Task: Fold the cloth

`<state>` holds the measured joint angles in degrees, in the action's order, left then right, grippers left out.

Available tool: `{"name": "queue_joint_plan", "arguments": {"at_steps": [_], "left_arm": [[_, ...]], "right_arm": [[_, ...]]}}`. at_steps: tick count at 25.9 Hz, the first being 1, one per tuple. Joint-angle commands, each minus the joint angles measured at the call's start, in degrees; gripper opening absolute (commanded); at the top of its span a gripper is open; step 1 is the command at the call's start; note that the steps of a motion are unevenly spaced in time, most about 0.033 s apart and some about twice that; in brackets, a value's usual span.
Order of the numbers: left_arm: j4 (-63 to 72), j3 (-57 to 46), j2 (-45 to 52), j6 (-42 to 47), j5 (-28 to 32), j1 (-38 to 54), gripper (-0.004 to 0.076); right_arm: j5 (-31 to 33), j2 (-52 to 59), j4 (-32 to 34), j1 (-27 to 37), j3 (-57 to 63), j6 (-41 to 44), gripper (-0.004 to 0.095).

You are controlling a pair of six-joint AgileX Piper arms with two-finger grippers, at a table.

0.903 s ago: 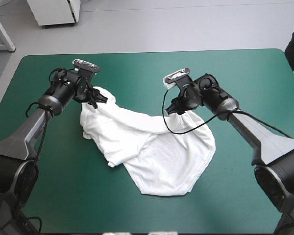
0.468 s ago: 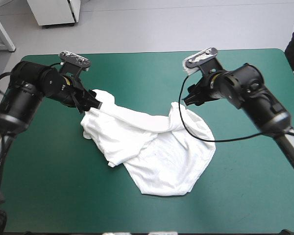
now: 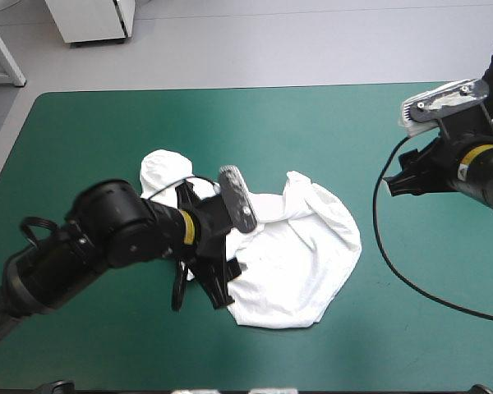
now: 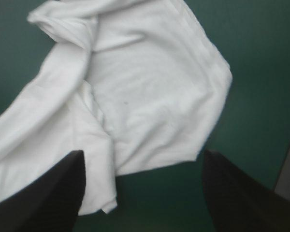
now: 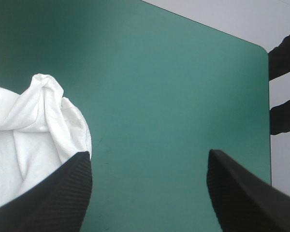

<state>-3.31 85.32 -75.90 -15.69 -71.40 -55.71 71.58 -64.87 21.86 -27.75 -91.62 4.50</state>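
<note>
I see the T-shirt (image 3: 304, 254) crumpled at frame centre, open teal-green surface (image 3: 82, 139) on every side — left tool (image 4: 142, 157) spread apart above it, right tool (image 5: 148, 153) spread apart at upper right, well clear.

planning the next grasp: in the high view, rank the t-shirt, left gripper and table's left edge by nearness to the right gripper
1. The T-shirt, at the table's middle; its bunched edge lies closest to the right gripper.
2. The left gripper, over the T-shirt's near-left part.
3. The table's left edge, farthest, on the opposite side.
</note>
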Motion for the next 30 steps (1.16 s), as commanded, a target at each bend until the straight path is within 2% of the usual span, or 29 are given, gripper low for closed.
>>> {"name": "queue_joint_plan", "arguments": {"at_steps": [1, 3, 7, 14, 22, 27, 29, 30], "left_arm": [[-2.19, -6.60, 1.26, 0.04, -1.93, -4.69, 0.0498], [-0.67, -11.12, 1.26, -0.23, 0.58, -4.84, 0.0498], [2.11, -19.65, 0.82, -1.39, 9.88, -4.84, 0.0498], [5.08, -27.19, -4.91, -5.31, 20.41, -4.85, 0.0498], [5.18, -27.21, -13.46, -7.16, 28.38, -4.85, 0.0498], [8.14, -27.21, -19.26, -6.71, 29.07, -4.85, 0.0496], [8.71, -27.21, -21.40, -6.33, 29.33, -4.85, 0.0461], [10.02, -27.21, -22.26, -6.33, 29.56, -4.72, 0.0401]], "right_arm": [[0.02, 2.53, 1.94, 0.37, -1.65, 0.30, 0.0644], [0.02, 2.65, 1.82, 0.37, -1.65, 0.30, 0.0644], [0.02, 1.74, 1.82, 0.37, -1.65, 0.30, 0.0644], [0.02, -1.31, 3.19, 0.37, -1.65, 0.30, 0.0644], [0.02, -4.96, 2.95, 0.37, -1.65, 0.30, 0.0644], [-0.07, -6.65, 3.05, 0.37, -1.65, 0.30, 0.0644], [-0.43, -8.53, 3.18, 0.37, -1.65, 0.30, 0.0644], [-0.99, -10.15, 3.18, 0.37, -1.65, 0.30, 0.0644]]}}
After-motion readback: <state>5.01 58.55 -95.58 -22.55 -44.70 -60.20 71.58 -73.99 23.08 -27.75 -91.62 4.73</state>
